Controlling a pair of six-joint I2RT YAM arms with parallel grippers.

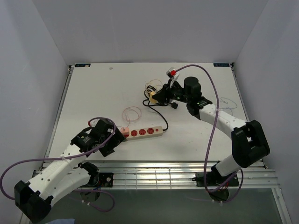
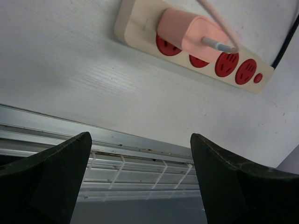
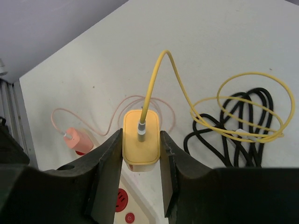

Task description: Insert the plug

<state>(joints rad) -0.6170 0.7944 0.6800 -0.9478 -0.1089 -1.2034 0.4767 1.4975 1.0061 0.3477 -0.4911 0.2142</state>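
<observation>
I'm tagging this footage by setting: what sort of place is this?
Probably a robotics test cell, not a home: plain white walls enclose a white tabletop bearing a beige power strip with red sockets.

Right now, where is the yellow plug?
The yellow plug is clamped in the right gripper, near the middle of the table in the overhead view, beside the coiled black cable and farther back than the power strip.

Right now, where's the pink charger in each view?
Top external: pink charger at the power strip's left end.
Left wrist: pink charger top centre, plugged into the power strip.
Right wrist: pink charger left of centre, left of the yellow charger.
Shared landmark: the power strip with red sockets.
</observation>
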